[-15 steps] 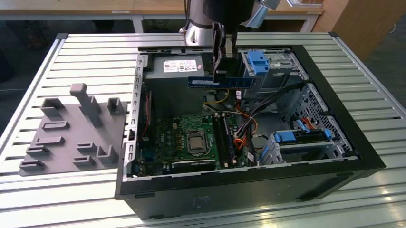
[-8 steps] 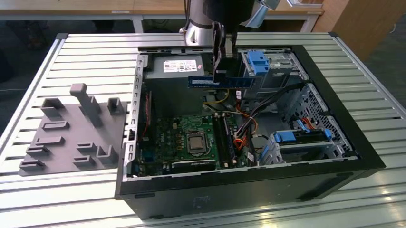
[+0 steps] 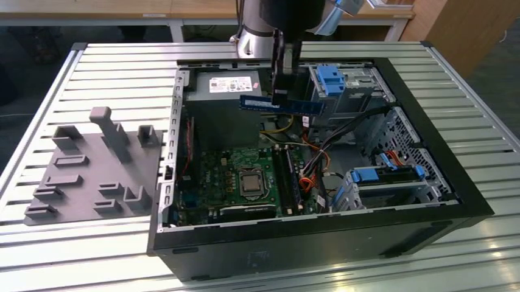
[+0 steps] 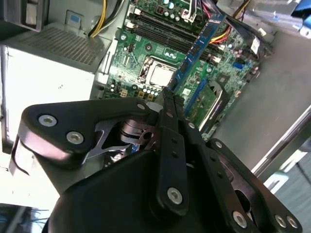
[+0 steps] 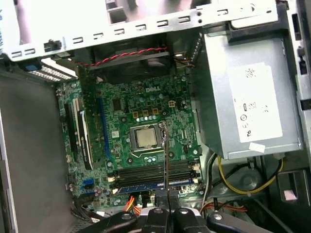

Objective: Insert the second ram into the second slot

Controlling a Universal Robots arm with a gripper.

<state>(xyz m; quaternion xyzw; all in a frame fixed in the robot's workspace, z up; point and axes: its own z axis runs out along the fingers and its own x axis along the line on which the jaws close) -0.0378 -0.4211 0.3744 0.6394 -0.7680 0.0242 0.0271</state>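
- Slatted silver metal table (image 3: 106,61) is carrying an open black computer case (image 3: 325,243).
- Your black gripper (image 3: 281,97) is clamping the thin blue circuit-board ram stick (image 3: 302,107) at mid-length.
- You are holding it level above the case interior, clear of the green motherboard (image 3: 235,176).

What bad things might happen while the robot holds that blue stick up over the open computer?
The gripper pinches the second ram at one spot near its middle, so it might tilt or slip and drop onto the motherboard. The memory slots are narrow and close together, so a slightly crooked descent could jam the stick on a slot edge. Loose cables lie beside the slots and might snag it.
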